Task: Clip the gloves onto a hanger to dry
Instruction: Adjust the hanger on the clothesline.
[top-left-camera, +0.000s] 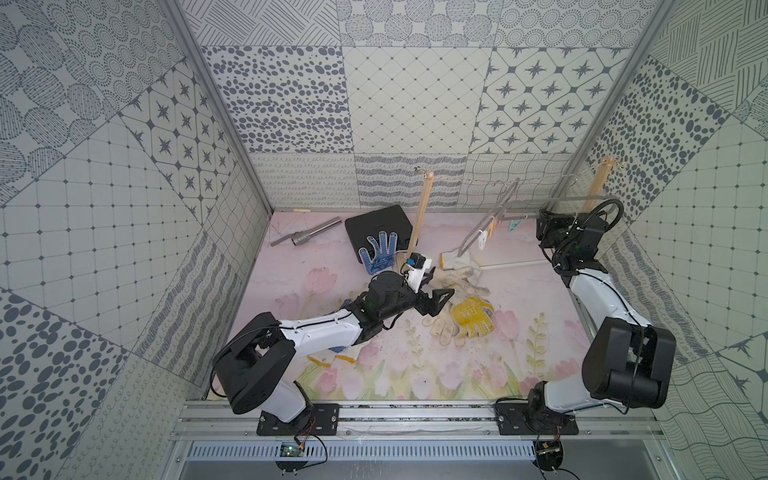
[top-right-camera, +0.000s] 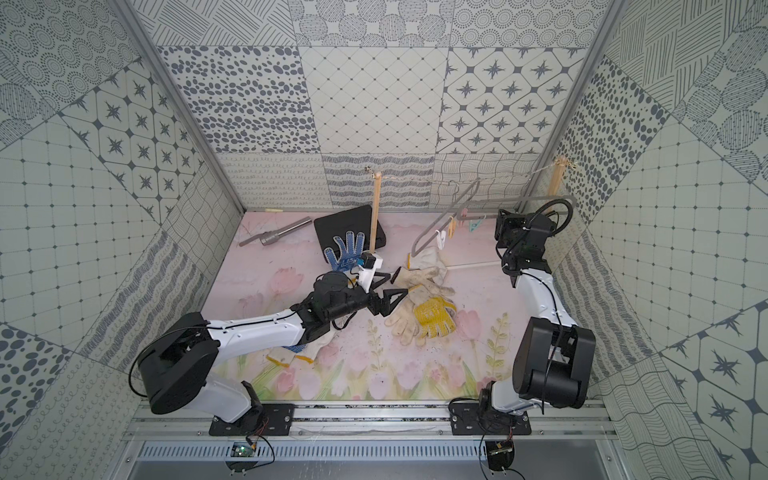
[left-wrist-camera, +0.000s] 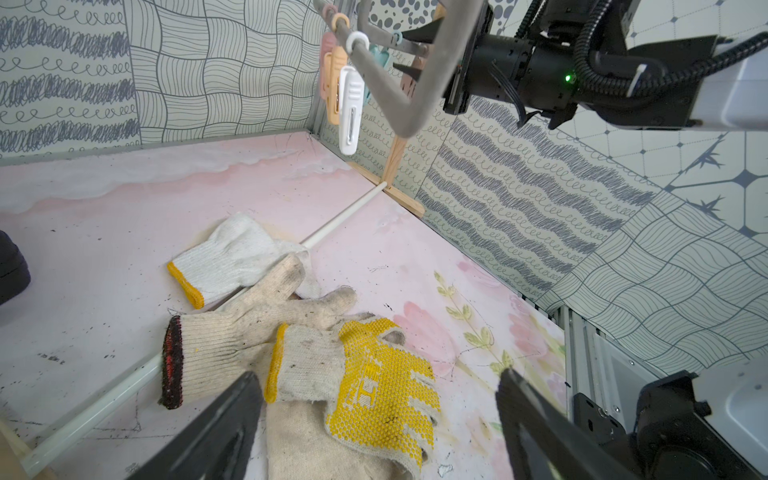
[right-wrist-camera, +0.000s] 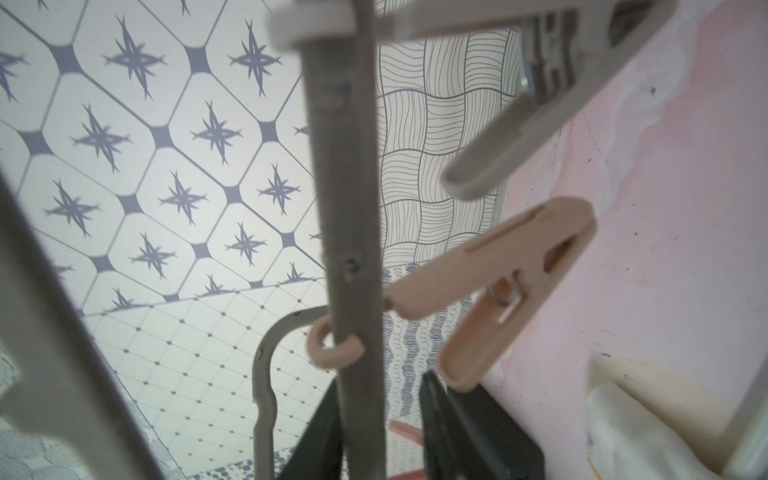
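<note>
Hanger (right-wrist-camera: 345, 174) bar runs between the right gripper (right-wrist-camera: 380, 378) jaws: partly apart, one finger against it, a gap on the other side. Looks unclamped, but the view is blurry. Pegs (right-wrist-camera: 511, 282) just past the fingertips. Gloves (left-wrist-camera: 249, 328) lie loose on the table (left-wrist-camera: 104, 216) below the left gripper (left-wrist-camera: 376, 376), whose jaws are wide and empty, with the yellow-dotted glove (left-wrist-camera: 386, 399) between them.

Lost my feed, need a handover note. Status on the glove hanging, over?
Left gripper open, above yellow-dotted glove in the pile. Right gripper open around hanger bar. Pegs hold no glove. White rod runs under the pile.
</note>
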